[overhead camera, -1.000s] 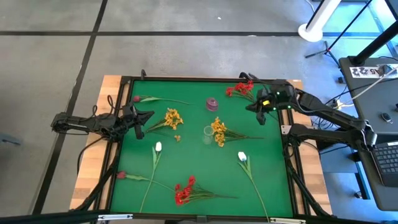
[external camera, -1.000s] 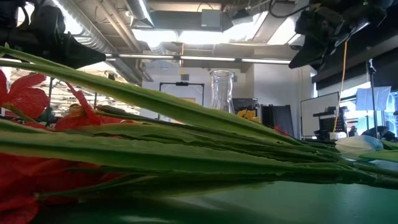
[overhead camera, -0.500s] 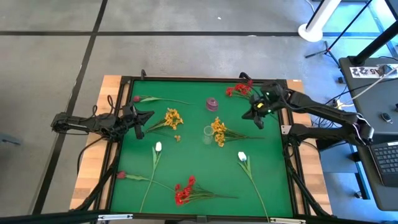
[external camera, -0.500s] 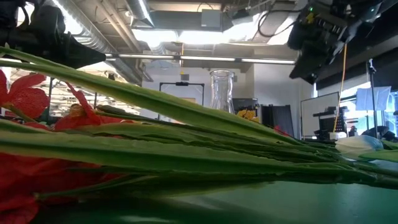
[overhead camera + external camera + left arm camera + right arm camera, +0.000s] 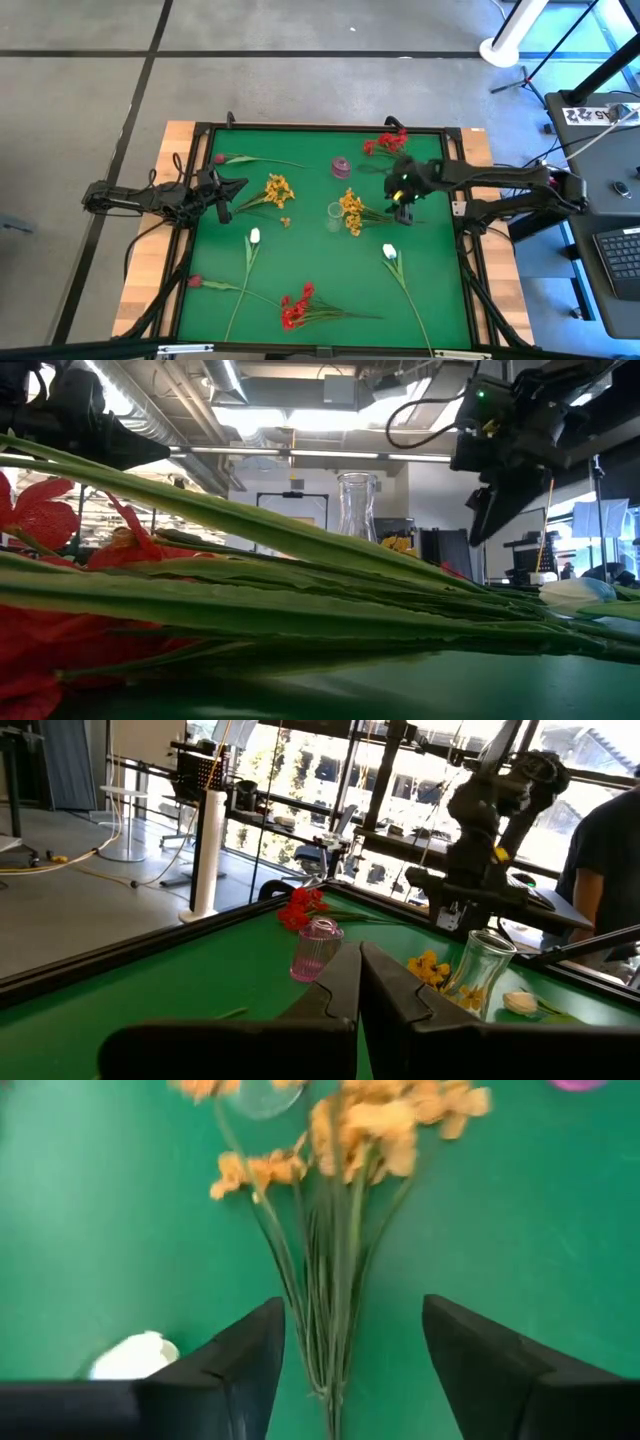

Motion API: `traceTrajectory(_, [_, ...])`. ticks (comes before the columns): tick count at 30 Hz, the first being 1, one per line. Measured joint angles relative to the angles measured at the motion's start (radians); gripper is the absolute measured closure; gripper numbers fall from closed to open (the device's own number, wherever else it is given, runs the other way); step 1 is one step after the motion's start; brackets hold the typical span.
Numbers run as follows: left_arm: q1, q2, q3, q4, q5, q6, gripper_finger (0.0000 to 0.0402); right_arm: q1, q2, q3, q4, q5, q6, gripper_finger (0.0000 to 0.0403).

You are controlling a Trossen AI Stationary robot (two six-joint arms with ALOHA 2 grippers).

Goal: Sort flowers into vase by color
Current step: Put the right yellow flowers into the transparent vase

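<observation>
Right gripper (image 5: 345, 1370) spread wide, fingers (image 5: 235, 1355) straddling the green stems of the yellow flowers (image 5: 350, 1230) lying flat on the green table (image 5: 300, 240), blossoms just beyond the fingertips. Past the blossoms, clear vase (image 5: 334, 211) and pink vase (image 5: 341, 167). Far across, at the table's left edge, left gripper (image 5: 240, 185) pressed together, empty.
</observation>
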Motion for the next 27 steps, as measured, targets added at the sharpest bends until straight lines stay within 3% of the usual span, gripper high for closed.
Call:
traceTrajectory(4, [0.0, 0.0, 0.0, 0.0, 0.0, 0.0, 0.0401, 0.099, 0.073, 0.0, 0.031, 0.058, 0.005, 0.016])
traceTrajectory(9, [0.0, 0.0, 0.0, 0.0, 0.0, 0.0, 0.0401, 0.166, 0.168, 0.0, 0.023, 0.205, 0.055, 0.0159])
traceTrajectory(22, [0.0, 0.0, 0.0, 0.0, 0.0, 0.0, 0.0401, 0.165, 0.338, 0.004, 0.047, 0.213, 0.113, 0.0159])
traceTrajectory(27, [0.0, 0.0, 0.0, 0.0, 0.0, 0.0, 0.0401, 0.167, 0.333, 0.002, 0.056, 0.24, 0.113, 0.0199])
